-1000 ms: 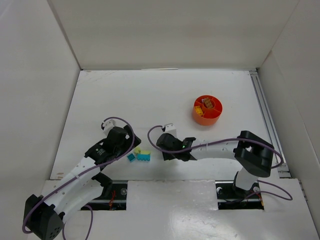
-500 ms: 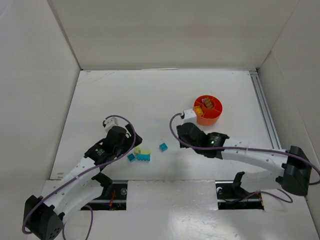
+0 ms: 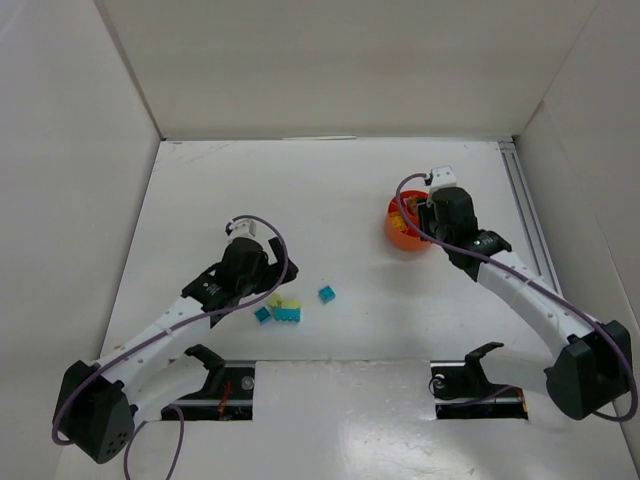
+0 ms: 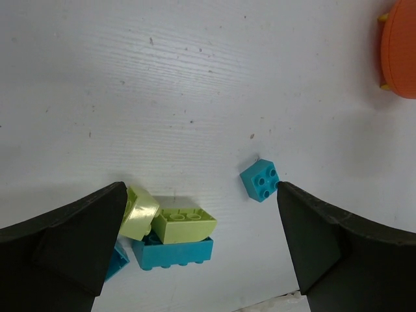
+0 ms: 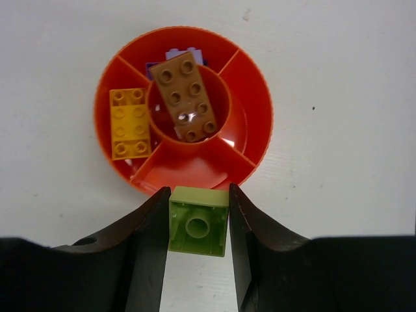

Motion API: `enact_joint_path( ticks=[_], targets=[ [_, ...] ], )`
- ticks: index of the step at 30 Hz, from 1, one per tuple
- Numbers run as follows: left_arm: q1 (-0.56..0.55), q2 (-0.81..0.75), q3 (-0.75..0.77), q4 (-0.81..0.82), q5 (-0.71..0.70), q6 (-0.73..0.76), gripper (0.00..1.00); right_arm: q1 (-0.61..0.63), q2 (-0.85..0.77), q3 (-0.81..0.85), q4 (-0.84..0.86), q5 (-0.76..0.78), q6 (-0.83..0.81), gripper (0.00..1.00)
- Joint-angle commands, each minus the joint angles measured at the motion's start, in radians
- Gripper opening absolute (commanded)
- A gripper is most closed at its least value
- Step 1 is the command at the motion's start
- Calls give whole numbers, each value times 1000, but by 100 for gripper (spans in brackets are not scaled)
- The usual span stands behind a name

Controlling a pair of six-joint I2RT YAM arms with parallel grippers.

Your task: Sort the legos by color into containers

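Over the table's right half in the top view, the right gripper (image 3: 432,222) hangs above the orange bowl (image 3: 400,236), its arm reaching far forward from the base; its fingers are hidden from above. Left of centre, the left gripper (image 3: 258,282) points down at a small heap of legos (image 3: 283,311). A lone teal brick (image 3: 326,293) sits just right of the heap, well apart from the bowl.

From the left wrist, that gripper's fingers are spread wide and hold nothing. The heap, two lime pieces on a long teal brick (image 4: 172,253), lies by the left finger, and the lone teal brick lies near the right fingertip.

From the right wrist, the fingers pinch a lime brick (image 5: 198,221), hollow underside to the camera. The bowl lies straight ahead, its near rim at the brick's front edge. A brown brick (image 5: 188,94) fills the centre well and a yellow brick (image 5: 130,123) the left compartment, while the near and right compartments look bare. The drop probably needs only a short advance
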Motion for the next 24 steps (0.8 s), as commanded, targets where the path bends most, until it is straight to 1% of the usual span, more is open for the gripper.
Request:
enact_joint_path(
  ticks=[1, 5, 7, 12, 14, 16, 17, 18, 19, 24],
  targets=[
    [-4, 15, 54, 76, 35, 62, 100, -66, 42, 32, 114, -101, -95, 19],
    [-4, 44, 63, 86, 65, 91, 100, -111, 102, 43, 154, -138, -118, 19],
    [-4, 44, 63, 96, 65, 102, 100, -111, 127, 52, 186, -163, -150, 19],
    [-4, 78, 63, 96, 78, 111, 100, -111, 182, 52, 222, -163, -133, 19],
    [-4, 78, 72, 96, 87, 111, 100, -111, 182, 40, 234, -163, -119, 26],
    [-4, 78, 72, 96, 87, 111, 100, -111, 182, 31, 234, -163, -109, 30],
    [-4, 78, 72, 96, 87, 120, 100, -111, 182, 31, 234, -163, -109, 34],
    [-4, 78, 72, 96, 96, 120, 100, -111, 182, 31, 234, -163, -98, 44],
    [-4, 87, 72, 96, 96, 130, 100, -111, 182, 20, 234, -163, -98, 49],
    [-4, 96, 82, 106, 127, 139, 100, -111, 171, 9, 234, -172, -87, 57]
  ],
)
